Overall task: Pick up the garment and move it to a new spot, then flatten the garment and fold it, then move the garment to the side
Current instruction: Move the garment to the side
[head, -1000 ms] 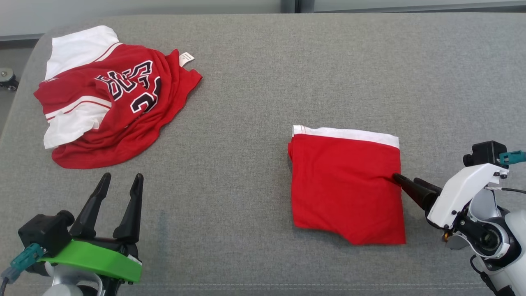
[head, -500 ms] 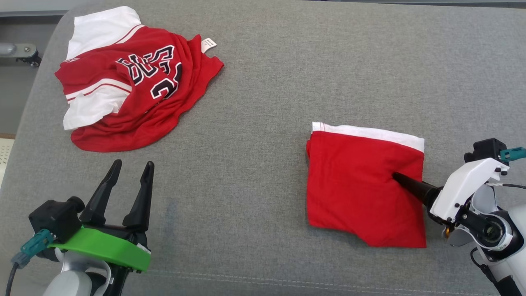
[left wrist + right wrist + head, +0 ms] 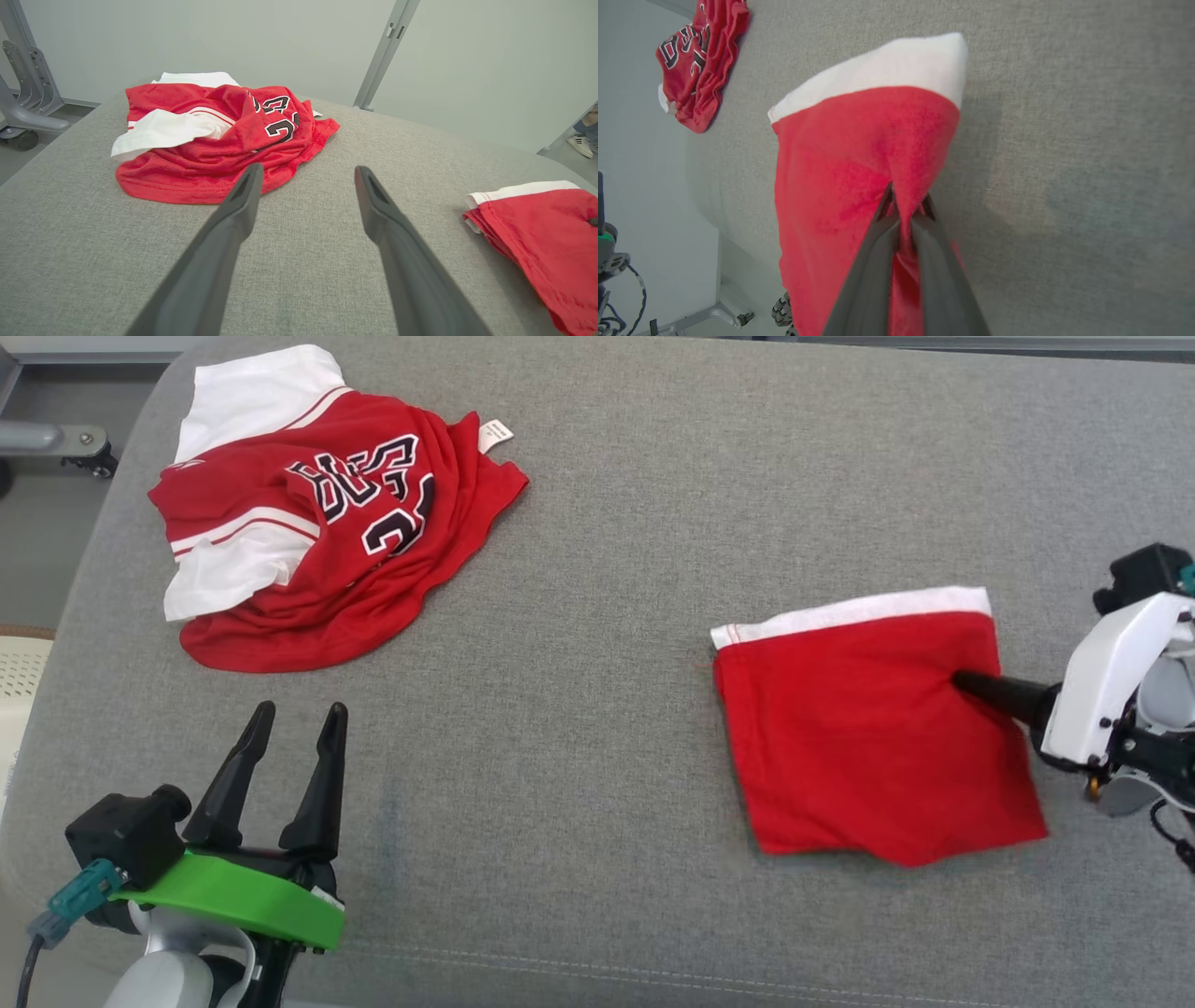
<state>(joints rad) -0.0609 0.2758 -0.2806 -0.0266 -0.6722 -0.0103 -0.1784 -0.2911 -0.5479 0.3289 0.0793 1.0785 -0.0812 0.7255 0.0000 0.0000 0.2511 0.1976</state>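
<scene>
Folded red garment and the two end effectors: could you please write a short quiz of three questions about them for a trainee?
1. True or false: the right end effector is shut on the folded red garment.
2. Choose one. The left end effector is: A) open, holding nothing; B) shut, holding nothing; C) shut on the folded red garment.
3. Short answer: what colour is the band along one edge of the folded red garment?

Key: 1 true; 2 A; 3 white.
</scene>
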